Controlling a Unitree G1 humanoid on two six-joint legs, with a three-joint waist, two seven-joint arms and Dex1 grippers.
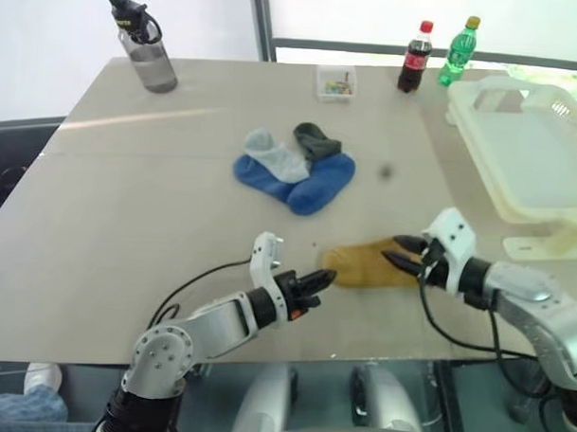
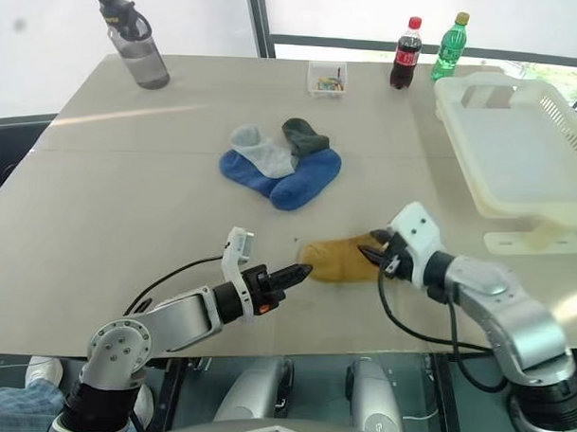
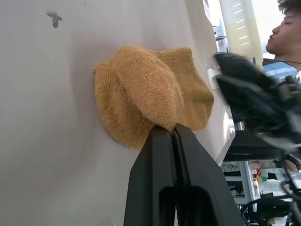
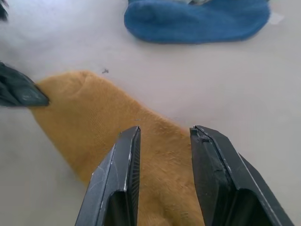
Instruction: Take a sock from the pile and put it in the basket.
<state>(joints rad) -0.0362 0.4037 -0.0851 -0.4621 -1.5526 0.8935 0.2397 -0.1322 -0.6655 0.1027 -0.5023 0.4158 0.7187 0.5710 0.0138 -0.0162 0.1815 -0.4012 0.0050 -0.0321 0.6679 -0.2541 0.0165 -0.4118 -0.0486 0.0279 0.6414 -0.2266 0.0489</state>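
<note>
A mustard sock (image 1: pixel 363 264) lies flat on the table, apart from the pile (image 1: pixel 295 169) of blue, grey and dark green socks farther back. My left gripper (image 1: pixel 326 276) is shut on the sock's left end; in the left wrist view the fabric bunches at the fingertips (image 3: pixel 171 129). My right gripper (image 1: pixel 401 253) is open at the sock's right end. Its two fingers (image 4: pixel 129 146) hover just over the fabric. The cream basket (image 1: pixel 471 137) stands at the table's right side, beyond the right arm.
At the table's back stand a grey water bottle (image 1: pixel 147 45), a small clear box (image 1: pixel 336 83), a cola bottle (image 1: pixel 414 59) and a green bottle (image 1: pixel 459 51). A person (image 3: pixel 287 28) sits past the table's right side. The table's front edge is just below both arms.
</note>
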